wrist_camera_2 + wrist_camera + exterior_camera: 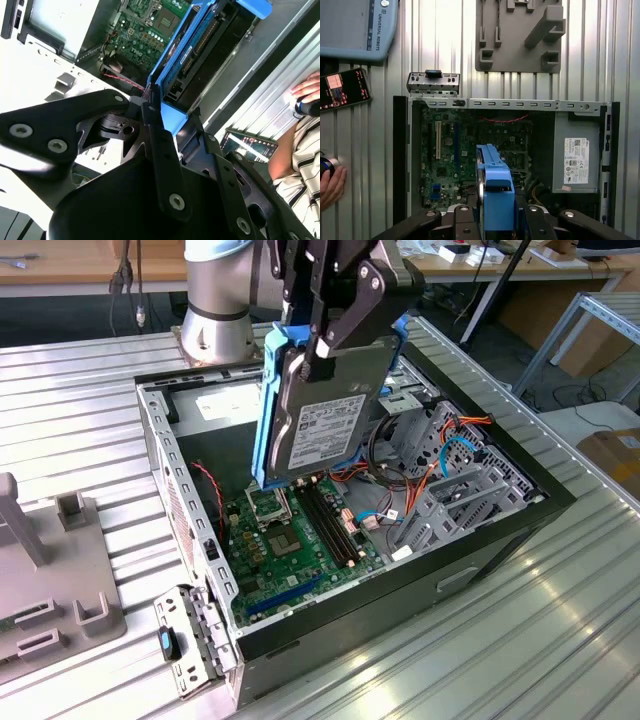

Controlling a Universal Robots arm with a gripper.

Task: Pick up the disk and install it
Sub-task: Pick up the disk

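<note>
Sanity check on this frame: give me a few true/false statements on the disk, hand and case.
1. The hand is shut on the disk. True.
2. A grey fixture sits on the table at the exterior view's left. True.
3. The disk lies flat on the table. False: it is held on edge over the case.
4. The case is closed up. False: its side is open, with the motherboard showing.
</note>
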